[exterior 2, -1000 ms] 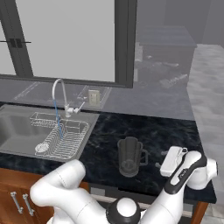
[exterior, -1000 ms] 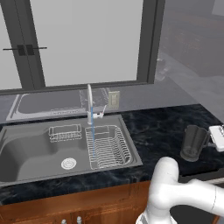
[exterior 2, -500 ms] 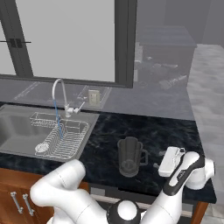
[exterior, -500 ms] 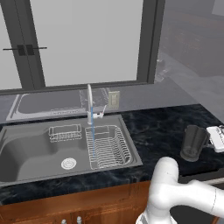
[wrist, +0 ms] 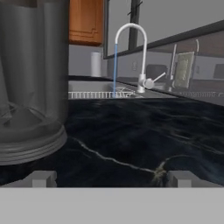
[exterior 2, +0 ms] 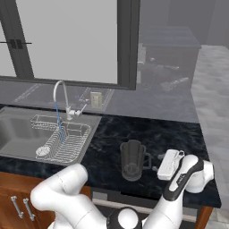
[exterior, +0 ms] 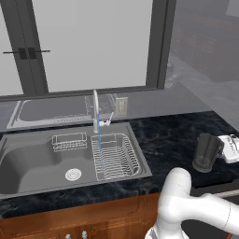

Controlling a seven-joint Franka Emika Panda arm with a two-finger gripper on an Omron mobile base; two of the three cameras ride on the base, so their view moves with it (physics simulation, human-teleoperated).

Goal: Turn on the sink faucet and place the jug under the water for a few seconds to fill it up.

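Note:
The sink faucet (exterior: 95, 108) stands behind the sink (exterior: 28, 170), and a thin blue stream of water (exterior: 98, 144) runs from its spout onto a wire rack. The dark smoky jug (exterior: 207, 152) stands upright on the black counter, far right of the sink. My gripper (exterior: 225, 148) hovers low just right of the jug (exterior 2: 132, 160), fingers pointing toward it and the sink. In the hand view the jug (wrist: 30, 87) looms at the left, outside the gap between my wide-apart fingertips (wrist: 43, 178); the faucet (wrist: 135, 48) and water (wrist: 115, 70) lie beyond. The gripper (wrist: 111, 179) is open with nothing held.
Two wire dish racks (exterior: 114, 156) sit in the basin's right half. A reflection of the sink shows in the glossy backsplash behind it under the window, and a wall outlet (exterior: 121, 106) is beside the faucet. Black marble counter (exterior: 172, 140) stretches between sink and jug.
My hand has crept slightly left toward the jug. The water keeps running and the jug has not moved.

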